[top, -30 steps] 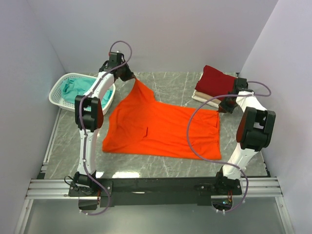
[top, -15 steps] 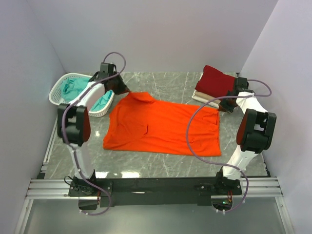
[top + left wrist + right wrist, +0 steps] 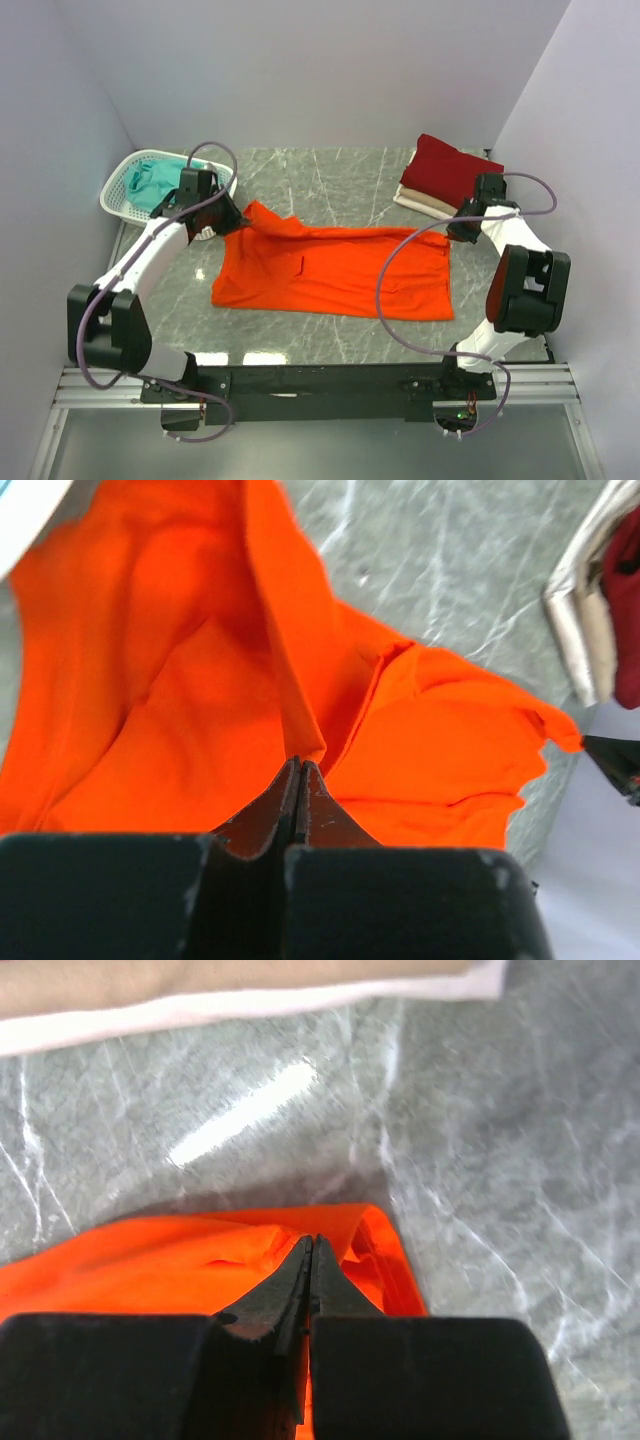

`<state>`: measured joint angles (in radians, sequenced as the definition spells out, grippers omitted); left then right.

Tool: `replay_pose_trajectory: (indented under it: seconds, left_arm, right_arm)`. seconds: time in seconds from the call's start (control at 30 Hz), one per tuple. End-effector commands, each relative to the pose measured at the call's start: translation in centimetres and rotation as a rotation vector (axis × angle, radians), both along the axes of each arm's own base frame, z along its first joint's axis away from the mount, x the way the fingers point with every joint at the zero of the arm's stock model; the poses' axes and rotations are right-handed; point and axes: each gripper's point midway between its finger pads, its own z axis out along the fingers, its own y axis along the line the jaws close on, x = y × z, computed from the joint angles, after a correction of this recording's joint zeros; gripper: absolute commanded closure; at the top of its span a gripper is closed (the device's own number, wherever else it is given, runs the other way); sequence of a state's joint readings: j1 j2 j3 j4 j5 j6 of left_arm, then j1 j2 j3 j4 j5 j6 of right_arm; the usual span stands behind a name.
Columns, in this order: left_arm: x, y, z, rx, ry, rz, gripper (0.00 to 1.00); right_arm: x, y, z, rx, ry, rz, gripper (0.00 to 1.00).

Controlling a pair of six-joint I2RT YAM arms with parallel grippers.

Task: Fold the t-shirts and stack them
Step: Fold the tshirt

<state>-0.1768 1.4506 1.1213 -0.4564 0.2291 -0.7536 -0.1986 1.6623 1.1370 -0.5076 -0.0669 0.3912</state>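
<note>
The bright orange t-shirt (image 3: 330,272) lies spread across the middle of the table. My left gripper (image 3: 236,216) is shut on its far left corner, as the left wrist view (image 3: 297,762) shows, with the cloth (image 3: 200,660) pulled up into a fold. My right gripper (image 3: 452,230) is shut on the shirt's far right corner, with the cloth (image 3: 180,1255) under the closed jaws in the right wrist view (image 3: 312,1240). The dark red t-shirt (image 3: 445,168) lies folded on the cream-white t-shirt (image 3: 420,203) at the back right. The teal t-shirt (image 3: 152,180) sits in the basket.
The white lattice basket (image 3: 118,198) stands at the back left, beside my left arm. The folded stack's cream-white edge (image 3: 240,995) lies just beyond my right gripper. Walls close in at the back and both sides.
My left gripper has risen a little and moved toward the near left with the orange shirt's corner, narrowing the shirt. My right gripper has barely moved.
</note>
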Motion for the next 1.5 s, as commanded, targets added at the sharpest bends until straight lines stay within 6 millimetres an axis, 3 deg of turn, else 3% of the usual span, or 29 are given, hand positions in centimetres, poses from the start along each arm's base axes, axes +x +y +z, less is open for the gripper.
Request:
replay_pose_trajectory:
  seconds: [0.0,0.3,0.5,0.73,1.0,1.17,1.23,1.3,1.33,1.47]
  left_arm:
    - [-2.3,0.9,0.4,0.01,0.006,0.041,1.0]
    - [-6.8,2.4,-0.9,0.021,0.054,0.105,1.0]
    - [-8.4,3.2,-0.2,0.015,0.033,0.164,1.0]
    - [-9.9,4.0,-1.2,0.036,0.069,0.194,1.0]
    - [-11.3,5.0,-2.7,0.07,0.104,0.244,1.0]
    - [-12.3,5.2,-4.6,0.073,0.142,0.248,1.0]
    - [-12.6,4.8,-5.0,0.056,0.147,0.234,1.0]
    - [-13.3,4.0,-5.8,0.023,0.173,0.197,1.0]
    - [-13.5,3.7,-6.0,0.009,0.184,0.185,1.0]
    - [-15.0,3.3,-7.7,0.001,0.232,0.153,0.97]
  right_arm:
    - [0.3,-0.7,2.2,-0.072,-0.097,-0.018,1.0]
    - [-2.0,-1.1,1.3,-0.111,-0.068,-0.035,1.0]
    - [-3.5,-1.4,1.3,-0.138,-0.066,-0.063,1.0]
    - [-5.7,-1.0,1.6,-0.145,-0.083,-0.084,1.0]
    - [-8.3,-0.2,0.5,-0.127,-0.05,-0.088,1.0]
    - [-10.0,-0.1,0.1,-0.135,-0.015,-0.111,1.0]
    - [-10.8,-0.1,0.5,-0.148,-0.015,-0.125,0.9]
    - [-11.0,0.3,1.2,-0.163,-0.032,-0.123,0.67]
    - [-10.8,0.6,2.3,-0.175,-0.068,-0.12,0.63]
    - [-8.7,4.6,6.7,-0.168,-0.212,-0.029,0.46]
